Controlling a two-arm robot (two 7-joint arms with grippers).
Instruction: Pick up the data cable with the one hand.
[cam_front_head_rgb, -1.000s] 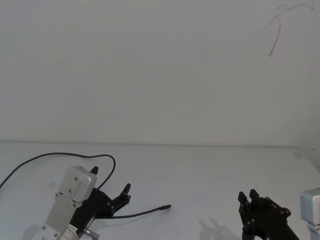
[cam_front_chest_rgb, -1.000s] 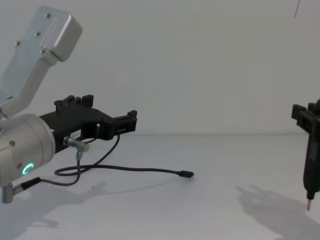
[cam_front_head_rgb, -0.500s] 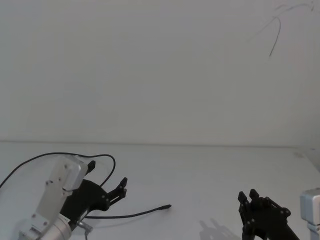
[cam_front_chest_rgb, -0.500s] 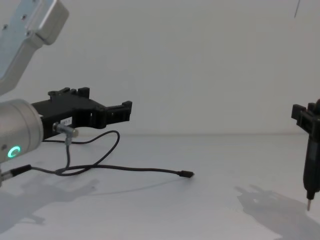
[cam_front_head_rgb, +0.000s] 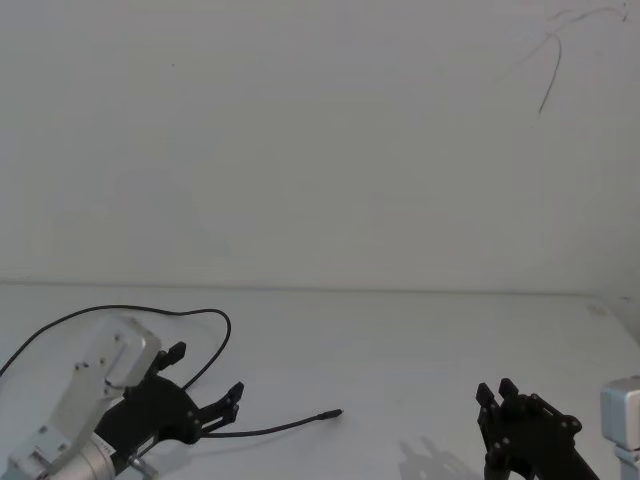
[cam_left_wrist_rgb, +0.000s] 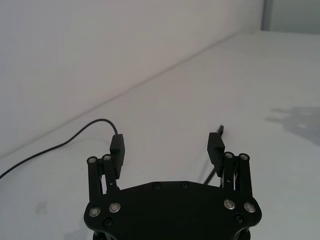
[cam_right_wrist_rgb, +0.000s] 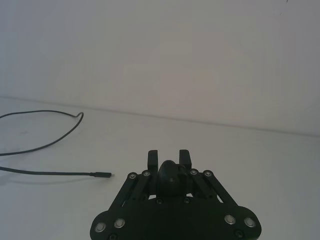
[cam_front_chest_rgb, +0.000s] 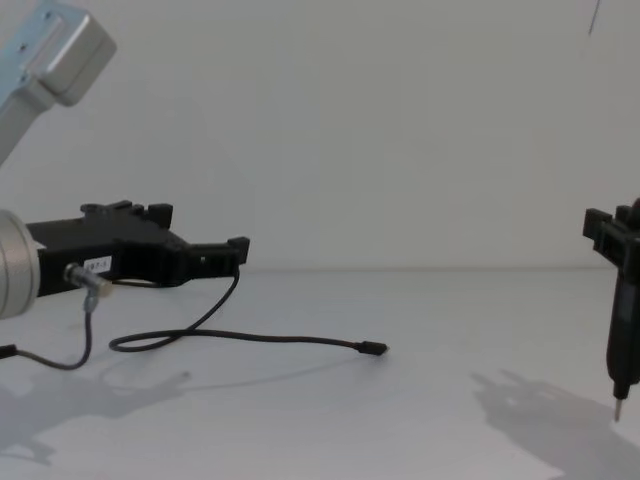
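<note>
A plain white bench fills the lower part of the head view, its far edge meeting a bare white wall along a straight, level seam. High in the upper right of the frame, a thin dark curved line runs down the wall, with fainter hair-thin strands branching from its top; whether it is a crack or a wire cannot be told. A soft grey shadow lies on the bench at the lower right of the chest view, and another shadow patch at the lower left. In the left wrist view, a greyer panel stands in the upper right corner.
</note>
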